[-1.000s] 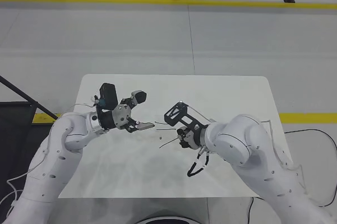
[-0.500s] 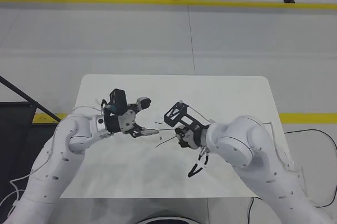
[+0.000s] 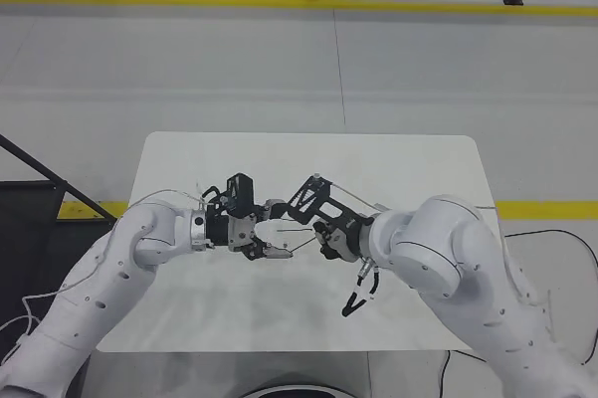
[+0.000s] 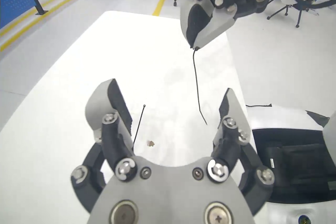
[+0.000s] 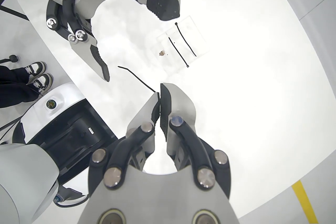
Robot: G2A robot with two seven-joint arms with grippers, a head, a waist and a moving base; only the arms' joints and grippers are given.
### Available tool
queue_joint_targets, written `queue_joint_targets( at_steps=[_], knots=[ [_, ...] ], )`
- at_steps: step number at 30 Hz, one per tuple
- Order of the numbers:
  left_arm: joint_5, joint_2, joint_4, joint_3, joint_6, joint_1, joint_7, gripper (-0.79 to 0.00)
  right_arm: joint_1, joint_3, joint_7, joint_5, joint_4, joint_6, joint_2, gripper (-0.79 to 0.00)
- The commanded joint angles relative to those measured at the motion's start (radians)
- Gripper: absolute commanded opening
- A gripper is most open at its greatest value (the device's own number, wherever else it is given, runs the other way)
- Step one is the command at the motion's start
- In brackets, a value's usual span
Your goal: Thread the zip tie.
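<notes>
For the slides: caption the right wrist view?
Right gripper shut on a black zip tie, free end toward the open left gripper; two spare ties on the table.

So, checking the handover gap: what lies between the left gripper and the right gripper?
The zip tie: pinched in the shut right gripper, its free end points toward the open left gripper, not touching it. The left wrist view shows it.
</notes>
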Motion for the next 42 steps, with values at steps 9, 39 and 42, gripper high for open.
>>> queue_joint_targets(
  at_steps=[9,39,42],
  knots=[
    [-0.043,0.063,0.022,0.163,0.0,-0.09,0.098,-0.508,0.043,-0.029,0.008,-0.002,0.019,0.026,-0.01,-0.785],
    [0.025,0.137,0.111,0.532,0.0,-0.322,0.416,-0.449,0.079,-0.069,0.005,0.013,0.061,0.019,-0.024,-0.785],
    [0.031,0.138,0.122,0.554,0.0,-0.337,0.444,-0.456,0.081,-0.072,0.004,0.012,0.062,0.021,-0.025,-0.785]
  ],
)
